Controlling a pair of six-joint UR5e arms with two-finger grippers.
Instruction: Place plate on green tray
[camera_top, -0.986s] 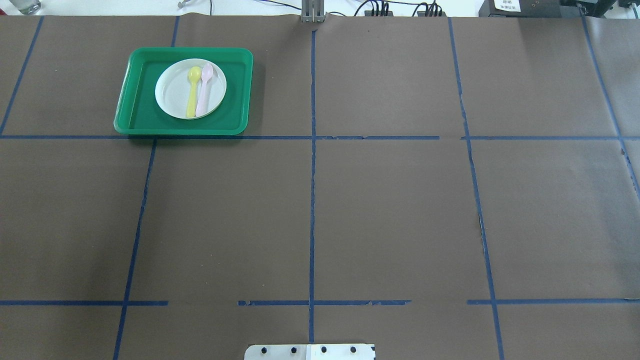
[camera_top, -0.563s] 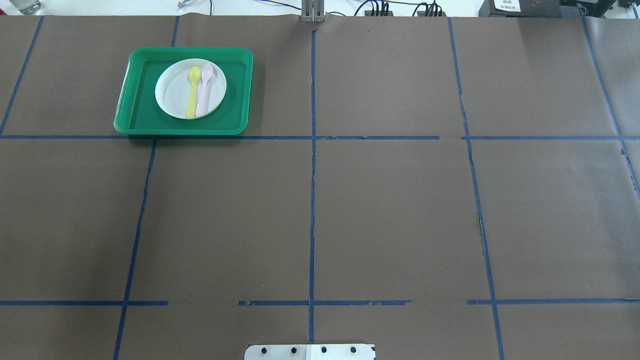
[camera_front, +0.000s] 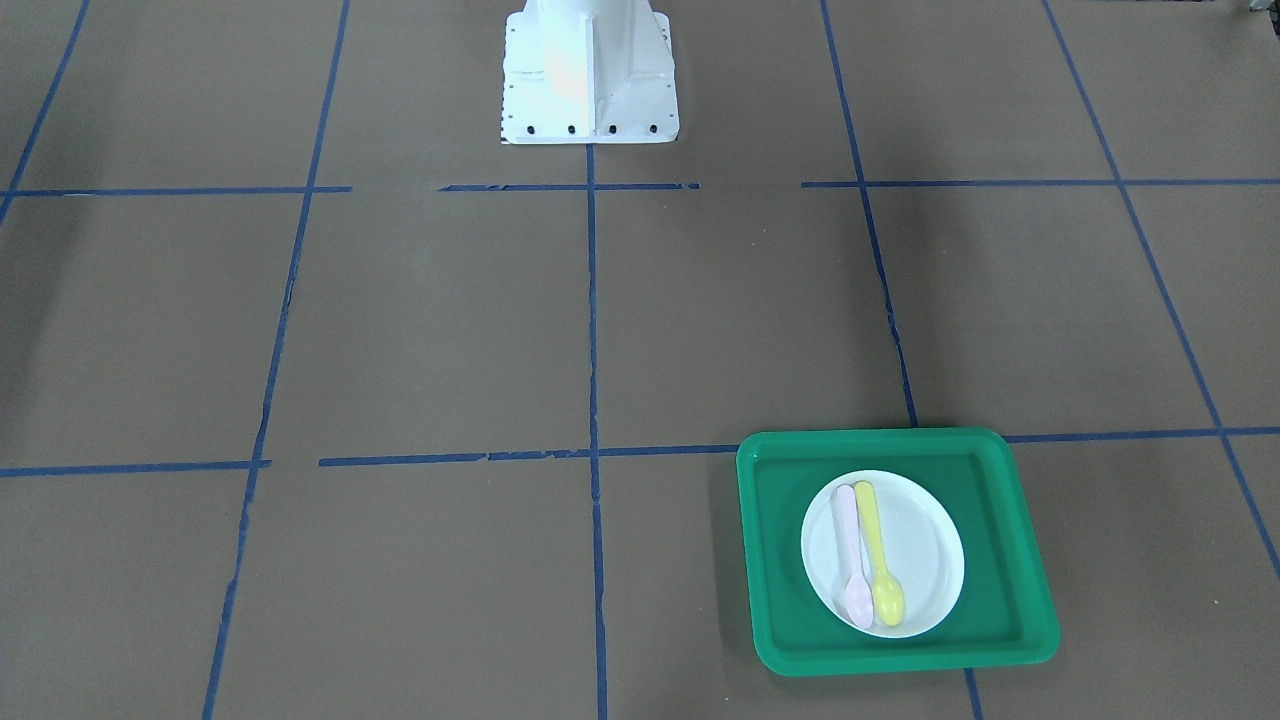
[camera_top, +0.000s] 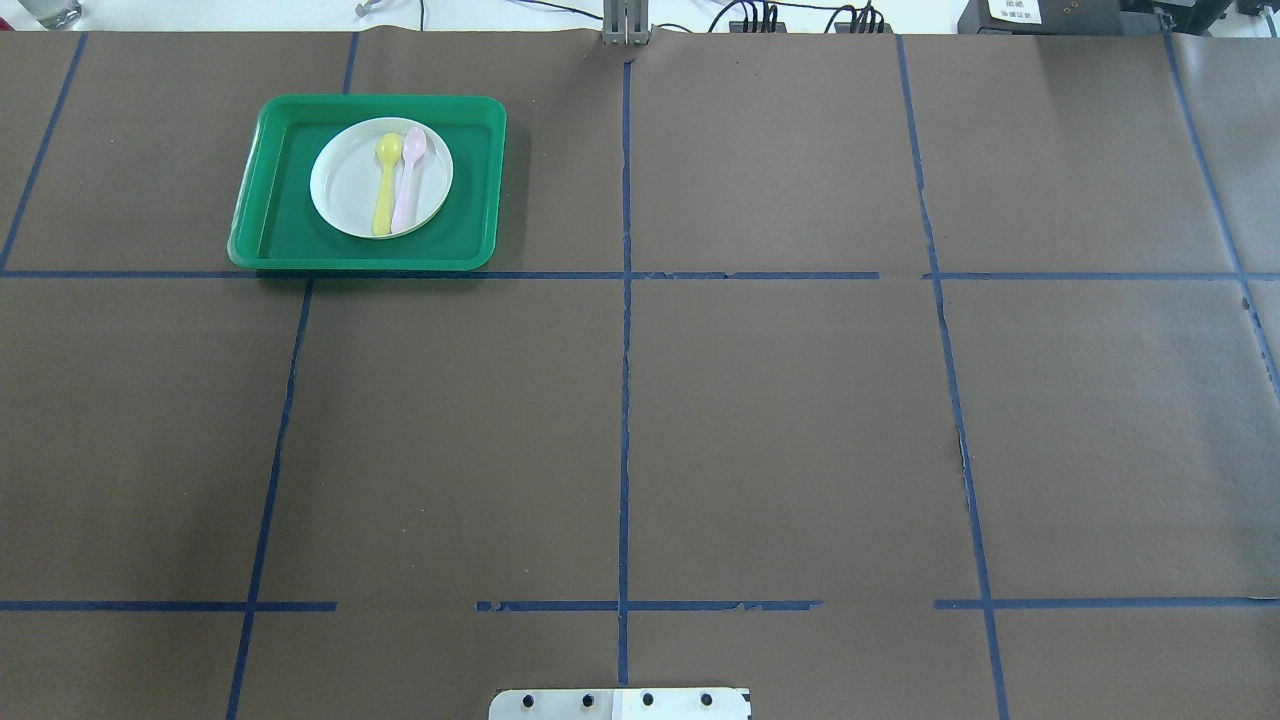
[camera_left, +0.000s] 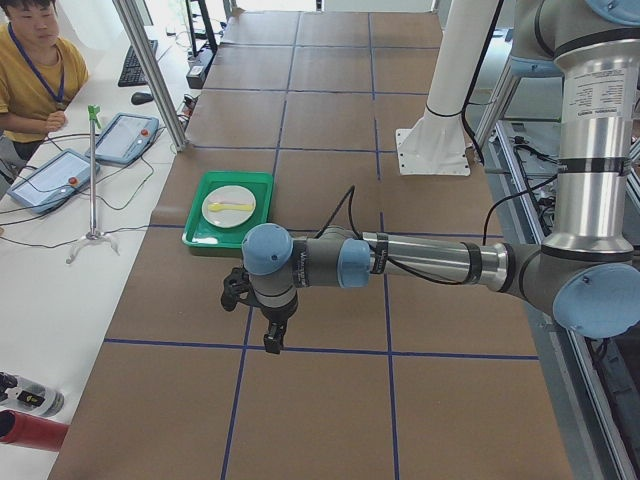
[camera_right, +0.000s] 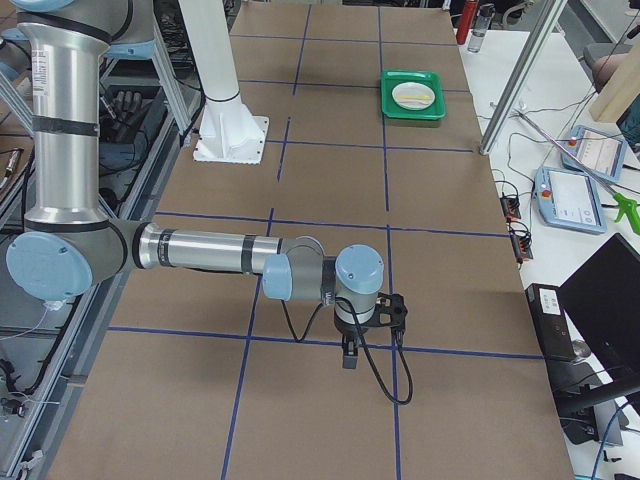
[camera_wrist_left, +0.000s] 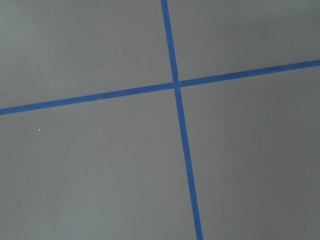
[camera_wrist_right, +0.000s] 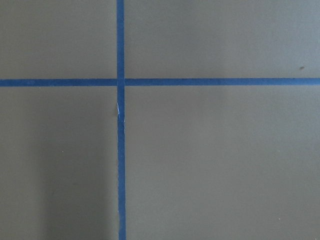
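Observation:
The green tray (camera_top: 270, 250) lies at the far left of the table. A white plate (camera_top: 345, 190) rests flat inside it, with a yellow spoon (camera_top: 385, 185) and a pink spoon (camera_top: 409, 180) lying on the plate. The tray (camera_front: 900, 655) and plate (camera_front: 925, 560) also show in the front-facing view. My left gripper (camera_left: 272, 340) shows only in the exterior left view, over bare table well short of the tray (camera_left: 195, 235). My right gripper (camera_right: 347, 355) shows only in the exterior right view, far from the tray (camera_right: 412, 113). I cannot tell whether either is open or shut. Both wrist views show only brown paper and blue tape.
The robot base (camera_front: 588, 80) stands at the table's near middle edge. Blue tape lines divide the brown table cover. A person (camera_left: 30, 70) sits past the table's far edge by two tablets (camera_left: 125, 135). Cables and a black box (camera_top: 1040, 15) lie along that edge.

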